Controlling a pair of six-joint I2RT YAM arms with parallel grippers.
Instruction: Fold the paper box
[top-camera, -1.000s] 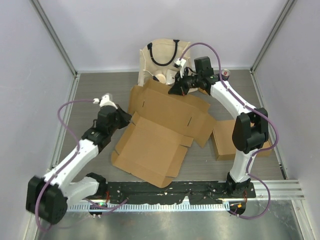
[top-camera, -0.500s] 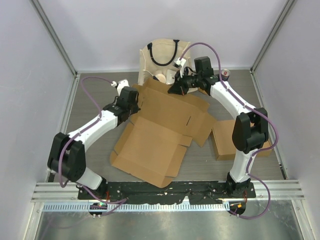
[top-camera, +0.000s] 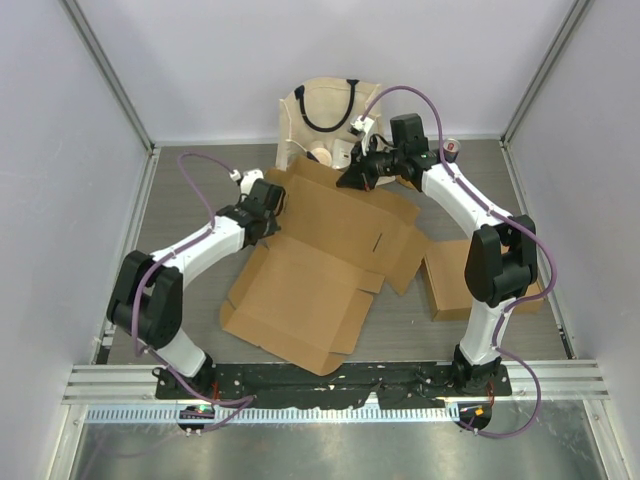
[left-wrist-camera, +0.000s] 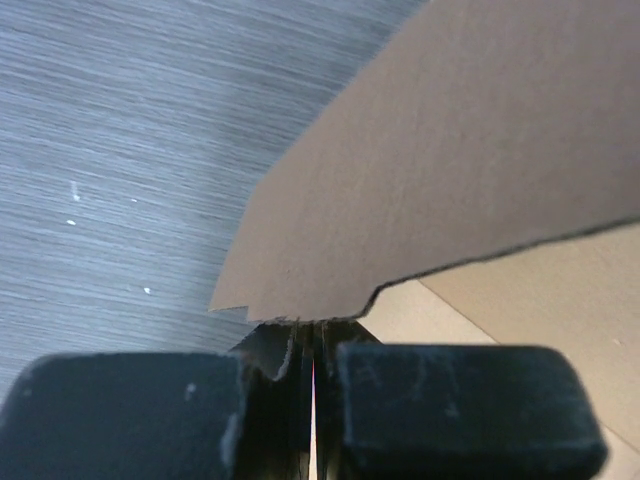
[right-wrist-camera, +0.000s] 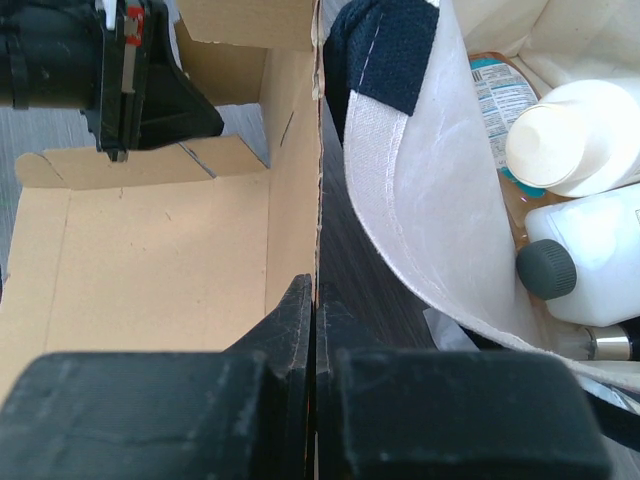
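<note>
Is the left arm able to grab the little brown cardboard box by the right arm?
Probably not: the left gripper is shut and empty by the flat brown cardboard sheet, and the little box lies across it, under the right arm.

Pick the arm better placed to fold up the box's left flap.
Left. The left gripper is shut and empty by the left flap at its edge, whereas the right gripper pinches the far wall beside the tote bag, across the box.

- One flat paper box (top-camera: 318, 262)
- One smaller cardboard box (top-camera: 445, 285)
- One cloth bag (right-wrist-camera: 420, 200), beyond the right fingers (right-wrist-camera: 285, 325)
- Two white bottles (right-wrist-camera: 566, 136) (right-wrist-camera: 610, 250) inside it
</note>
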